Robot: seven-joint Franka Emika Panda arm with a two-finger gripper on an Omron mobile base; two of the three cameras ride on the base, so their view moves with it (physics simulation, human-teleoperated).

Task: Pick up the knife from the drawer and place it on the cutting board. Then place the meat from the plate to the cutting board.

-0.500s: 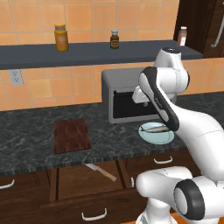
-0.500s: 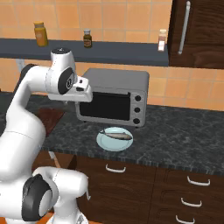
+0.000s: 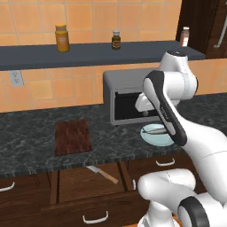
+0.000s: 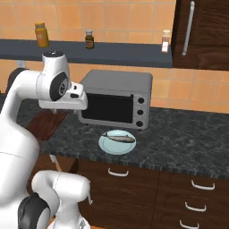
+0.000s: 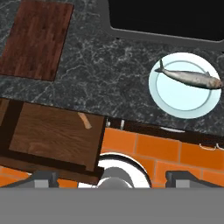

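**A:** Two things still wait where they started, as far as I can judge: the knife (image 3: 103, 174) in the open drawer (image 3: 84, 184), the meat (image 5: 190, 78) on the plate (image 5: 183, 104). The knife comes first. Where does it lie from the pincer?

**B:** In the hand view only the tan handle shows, poking out from under the counter edge, up at about 11 o'clock from the gripper (image 5: 107, 178). So the hand hangs high, in front of the counter, well apart from the knife.

**A:** And its long axis?

**B:** In the left base view it runs diagonally across the drawer floor, blade toward 10 o'clock, handle toward 4 o'clock. The blade end sits back under the counter lip, so my guess is the handle is the part to go for, with the fingers turned across that diagonal.

**A:** Pincer apart or together?

**B:** Two finger tips (image 5: 44, 178) stand wide apart at the bottom of the hand view, nothing between them.

**A:** Containers?

**B:** The drawer holds just the knife. The plate holds the fish-like piece lying roughly 9 to 3 o'clock in the hand view, just before the toaster oven (image 4: 117, 99). The cutting board (image 3: 72, 137) is bare, left of the plate.
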